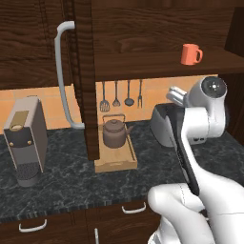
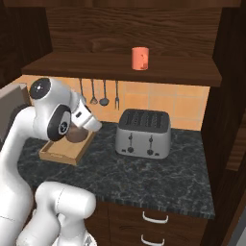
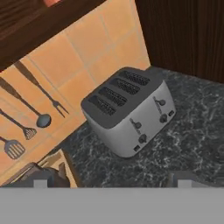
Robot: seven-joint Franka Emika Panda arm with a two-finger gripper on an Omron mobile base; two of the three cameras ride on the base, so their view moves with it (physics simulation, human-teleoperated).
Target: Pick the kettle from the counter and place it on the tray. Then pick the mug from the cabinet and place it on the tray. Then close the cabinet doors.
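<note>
We see the kettle [image 1: 114, 132] sitting on the tray [image 1: 116, 163], on the table [image 1: 71, 183] left of the toaster [image 2: 143, 133]. The mug [image 2: 140, 58] stands on the cabinet shelf [image 2: 120, 67] above the toaster. Our tool [image 3: 113, 179] hangs wide open and empty.

Mug [image 2: 140, 58] upright on the cabinet [image 2: 120, 67] shelf, alone, above the toaster [image 2: 143, 133]. Toaster sits on the counter [image 2: 158, 175] against the tiled wall; tray [image 2: 65, 151] lies to its left on the counter, with the kettle [image 2: 76, 135] on it mostly hidden behind the arm. Utensils [image 2: 98, 93] hang on the wall under the shelf.
</note>
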